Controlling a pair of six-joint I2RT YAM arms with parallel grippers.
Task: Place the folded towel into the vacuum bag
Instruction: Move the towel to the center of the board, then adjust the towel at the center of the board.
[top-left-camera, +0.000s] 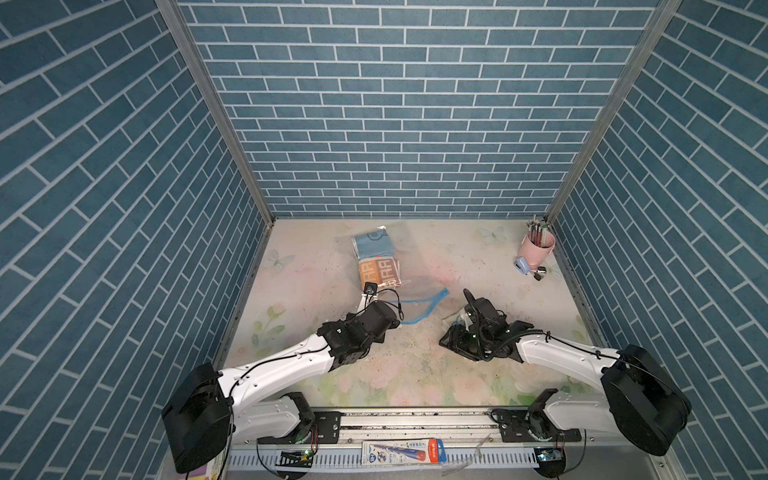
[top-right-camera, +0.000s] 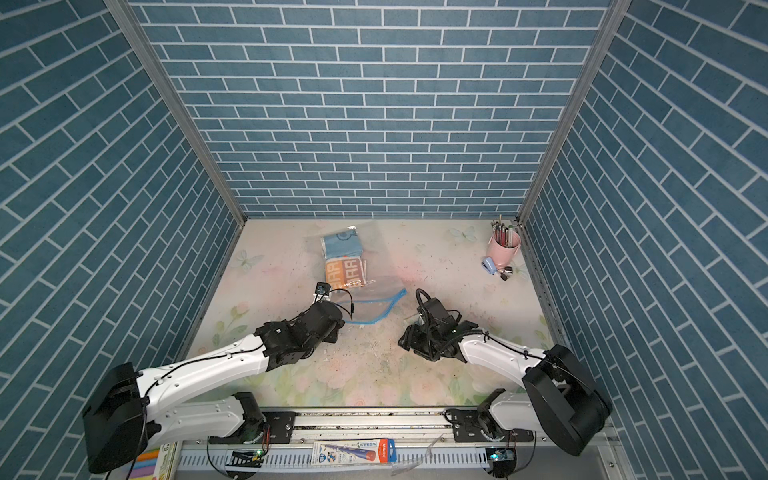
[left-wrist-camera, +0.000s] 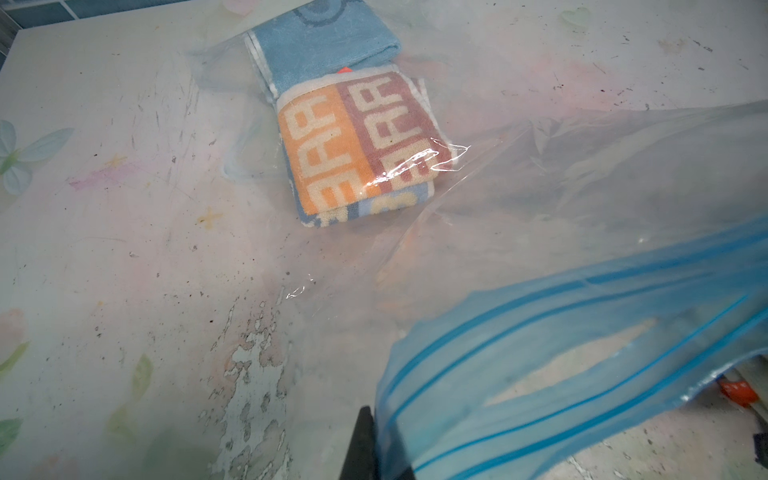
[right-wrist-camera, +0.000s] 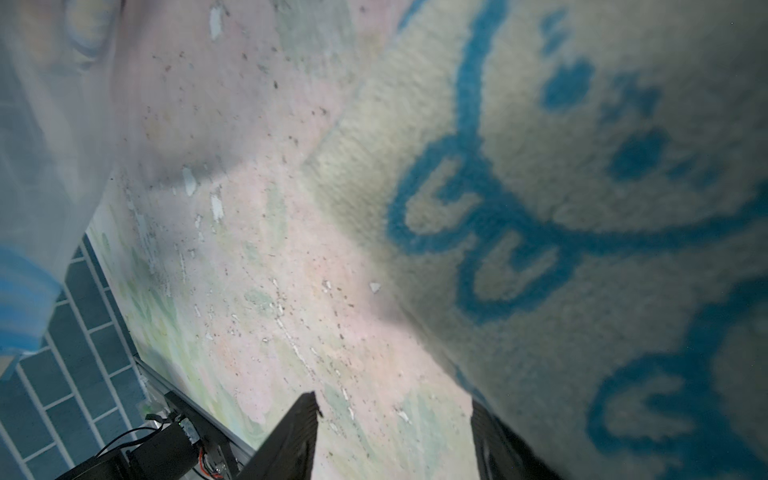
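The vacuum bag lies clear and crinkly mid-table, with its blue zip strip lifted at the near end. My left gripper is shut on that strip. Two folded towels lie inside the bag, a blue one and an orange-brown lettered one. A cream folded towel with blue drawings lies outside the bag, partly showing in a top view. My right gripper stands open beside it. Bare table shows between the jaws, and the towel overlaps one finger.
A pink cup of pens stands at the back right corner with a small blue stapler in front of it. Blue brick walls close the table on three sides. A flat carton lies on the front rail.
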